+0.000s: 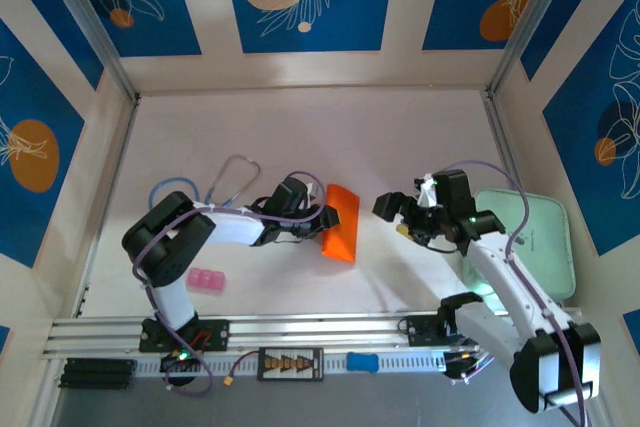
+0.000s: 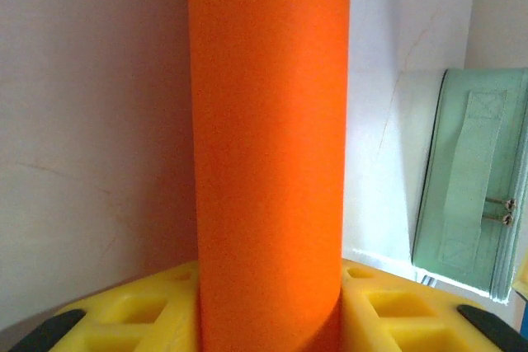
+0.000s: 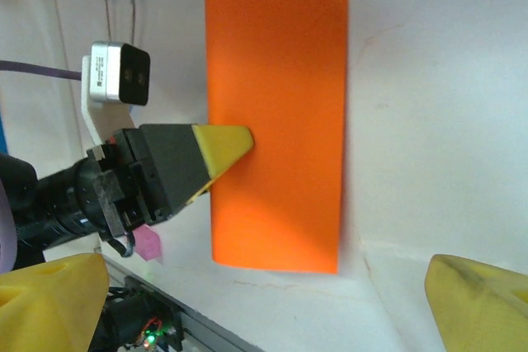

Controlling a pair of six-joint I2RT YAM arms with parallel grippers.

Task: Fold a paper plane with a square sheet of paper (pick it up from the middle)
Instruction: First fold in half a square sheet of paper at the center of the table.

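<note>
L claw (image 1: 327,221) part open, R claw (image 1: 392,217) wide open

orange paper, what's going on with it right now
The left tool is clamped on the orange paper, pinching one long edge about midway and holding it tipped up on edge. The paper is a rectangle, apparently folded in half, with no plane shape yet. The right tool is wide open, facing the paper from the other side without touching it. A green tray lies by the right arm and a pink block near the left arm's base.
</note>
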